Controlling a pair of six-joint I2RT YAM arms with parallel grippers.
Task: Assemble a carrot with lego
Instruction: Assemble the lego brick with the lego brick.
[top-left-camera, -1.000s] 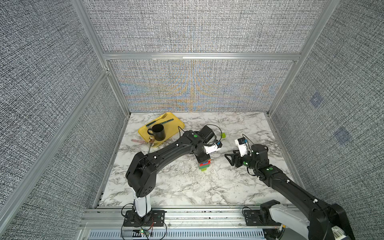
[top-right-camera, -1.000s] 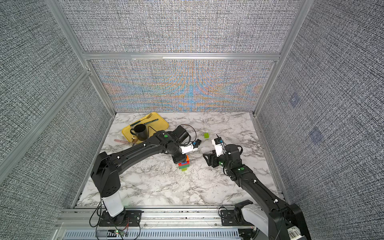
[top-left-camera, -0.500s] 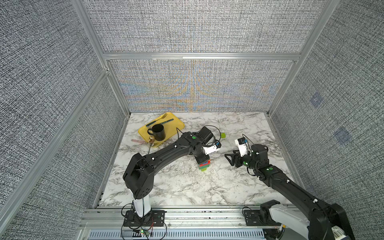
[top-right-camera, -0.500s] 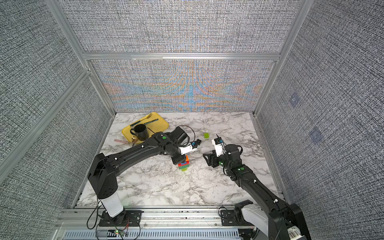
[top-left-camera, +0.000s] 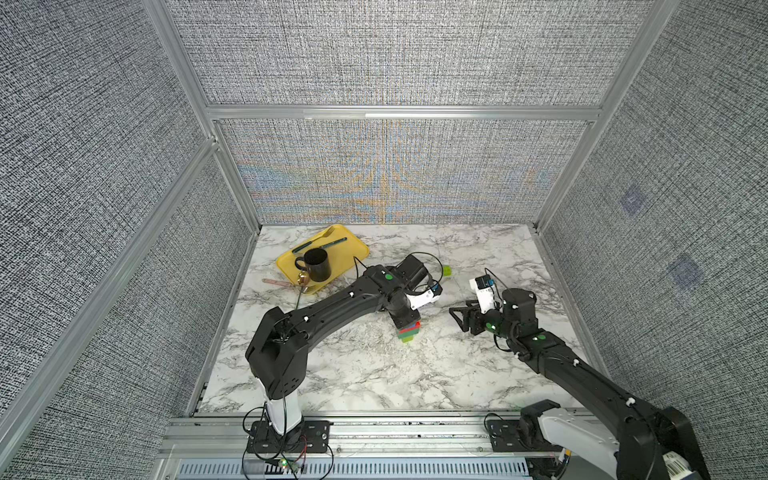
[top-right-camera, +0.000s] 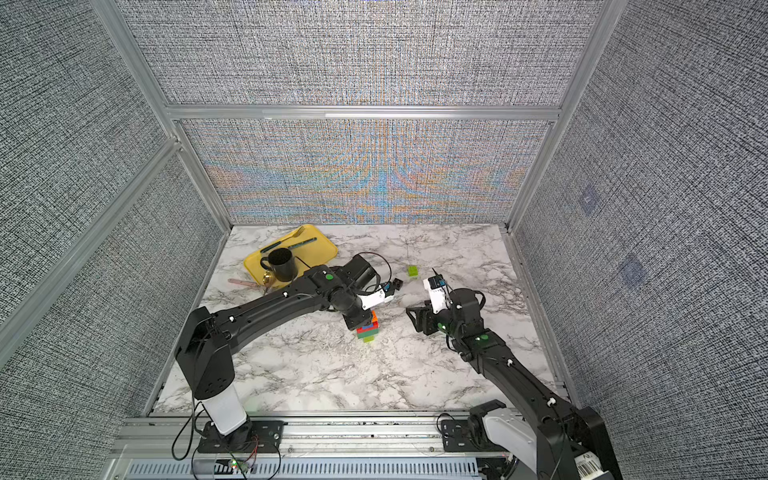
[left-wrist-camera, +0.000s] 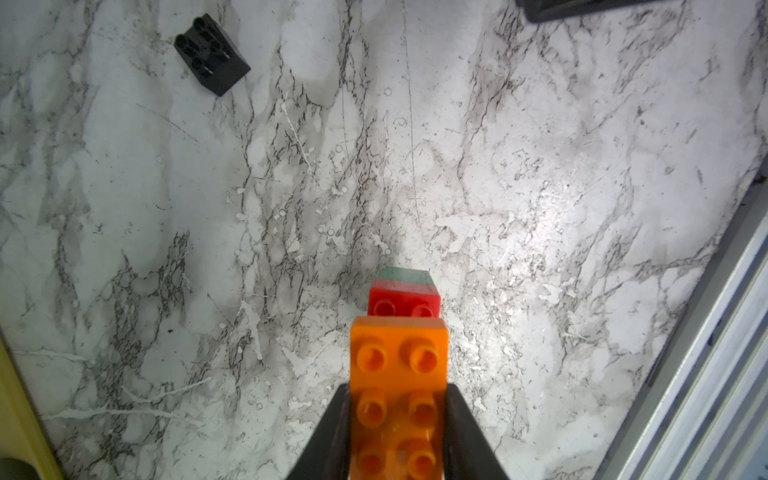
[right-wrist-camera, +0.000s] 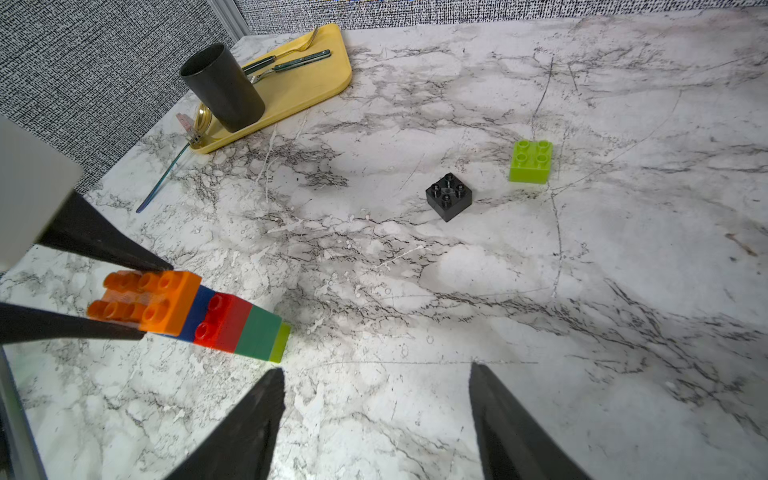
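Note:
The carrot (top-left-camera: 409, 332) (top-right-camera: 367, 329) is an upright stack near the table's middle: lime at the bottom, then dark green, red, blue, and an orange oblong brick (left-wrist-camera: 399, 365) on top. My left gripper (left-wrist-camera: 398, 392) (right-wrist-camera: 153, 299) is shut on the orange brick, one finger on each long side. Right of the stack, my right gripper (right-wrist-camera: 376, 368) (top-left-camera: 457, 318) stands open and empty, about level with the stack's top. Behind them lie a loose black lego brick (right-wrist-camera: 449, 196) (left-wrist-camera: 212, 54) (top-right-camera: 398, 284) and a lime lego brick (right-wrist-camera: 531, 161) (top-left-camera: 447, 271) (top-right-camera: 413, 271).
A yellow tray (top-left-camera: 353, 249) sits at the back left with a black mug (top-left-camera: 318, 264) and cutlery (right-wrist-camera: 291, 62) on it. A spoon (right-wrist-camera: 160, 187) lies off its near corner. Grey walls enclose the marble table (top-left-camera: 374, 374).
The left arm's elbow has shifted slightly to the left while its gripper stays on the stack. The right arm has not moved.

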